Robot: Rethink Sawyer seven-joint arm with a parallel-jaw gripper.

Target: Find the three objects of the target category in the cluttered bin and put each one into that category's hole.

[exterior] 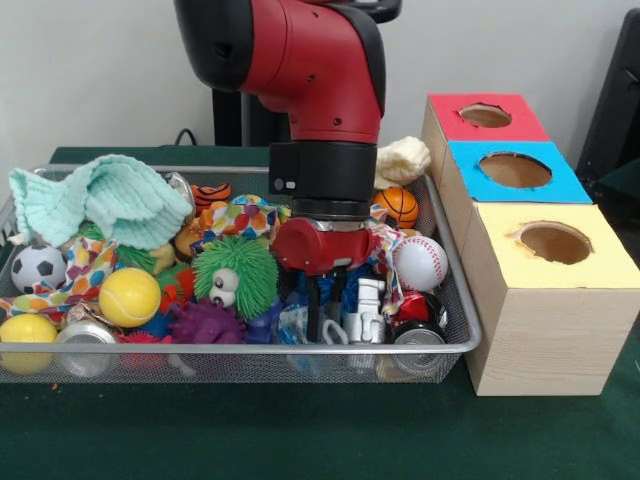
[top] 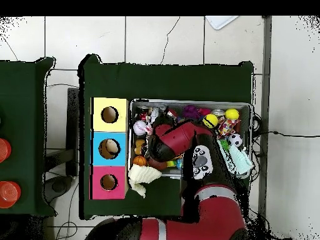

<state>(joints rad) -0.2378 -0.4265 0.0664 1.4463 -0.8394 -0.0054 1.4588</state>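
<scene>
The wire-mesh bin (exterior: 250,350) is full of toys; it also shows in the overhead view (top: 187,102). My gripper (exterior: 338,318) is low in the bin's front right part, its fingers apart and pushed down into the clutter. A black finger (exterior: 313,308) stands beside a scrap of see-through plastic (exterior: 293,326); I cannot tell whether that is a bottle. No whole bottle shows. The blue-surround hole (exterior: 515,170) is the middle one of the box row right of the bin, and shows in the overhead view (top: 109,148). There my arm (top: 172,139) hides the gripper.
The red-surround hole (exterior: 486,115) and the yellow-surround hole (exterior: 555,242) flank the blue one. In the bin lie a green furry toy (exterior: 235,275), a tennis ball (exterior: 129,297), a baseball (exterior: 420,262), a mint cloth (exterior: 100,200) and metal cans (exterior: 85,335) (exterior: 418,335).
</scene>
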